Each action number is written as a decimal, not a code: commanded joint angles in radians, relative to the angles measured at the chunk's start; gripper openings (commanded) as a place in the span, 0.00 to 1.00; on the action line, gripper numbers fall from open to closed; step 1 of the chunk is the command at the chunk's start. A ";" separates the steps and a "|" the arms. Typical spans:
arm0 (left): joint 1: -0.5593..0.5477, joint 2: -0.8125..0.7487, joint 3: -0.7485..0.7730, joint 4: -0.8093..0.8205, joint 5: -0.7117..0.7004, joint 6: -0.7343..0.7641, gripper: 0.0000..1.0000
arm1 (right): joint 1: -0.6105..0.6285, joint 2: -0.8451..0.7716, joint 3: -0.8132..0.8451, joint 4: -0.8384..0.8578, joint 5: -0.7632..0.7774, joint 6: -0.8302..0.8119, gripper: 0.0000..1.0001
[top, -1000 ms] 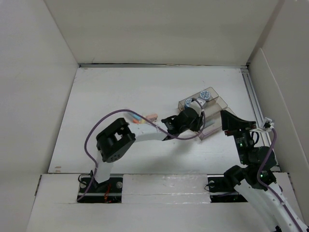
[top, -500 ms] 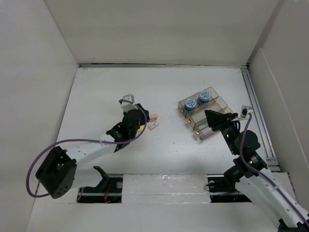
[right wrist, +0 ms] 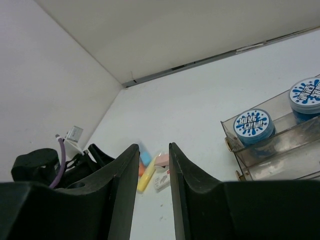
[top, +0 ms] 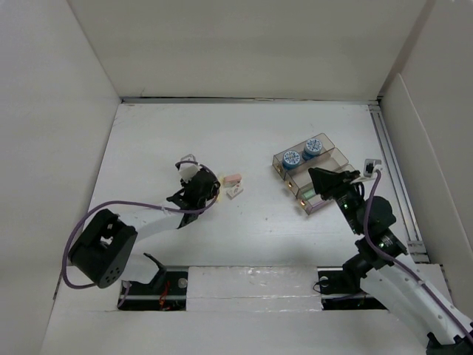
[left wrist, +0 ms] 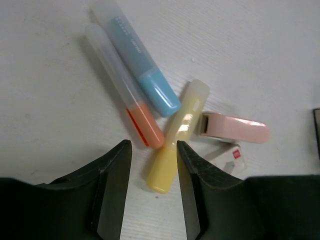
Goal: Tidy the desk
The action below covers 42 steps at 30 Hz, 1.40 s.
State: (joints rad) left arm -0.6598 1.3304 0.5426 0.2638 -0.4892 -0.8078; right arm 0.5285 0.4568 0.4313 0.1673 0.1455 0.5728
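Three markers [left wrist: 137, 67] lie on the desk [top: 162, 140] under the left gripper [left wrist: 152, 150], whose released, empty jaws straddle the near ends of the orange marker [left wrist: 122, 85] and yellow marker [left wrist: 177, 137], long axes running forward; the right gripper [right wrist: 152, 147], slightly parted and empty, is well apart.

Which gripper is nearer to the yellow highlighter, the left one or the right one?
Left. The left gripper hovers just above the yellow highlighter, while the right gripper is far off to its right, by the clear tray.
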 commanded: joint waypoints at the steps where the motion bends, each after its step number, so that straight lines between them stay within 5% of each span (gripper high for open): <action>1: 0.057 0.039 0.045 0.000 0.008 -0.030 0.37 | -0.005 0.010 0.047 0.063 -0.027 -0.001 0.36; 13: 0.068 0.072 0.040 0.091 0.061 0.038 0.36 | -0.005 0.054 0.050 0.084 -0.049 0.004 0.37; 42: 0.089 0.211 0.141 -0.035 0.005 0.030 0.30 | -0.005 0.074 0.057 0.084 -0.046 0.006 0.37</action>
State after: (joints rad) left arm -0.5747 1.5253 0.6312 0.2577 -0.4595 -0.7868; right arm 0.5285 0.5323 0.4370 0.1925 0.1040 0.5735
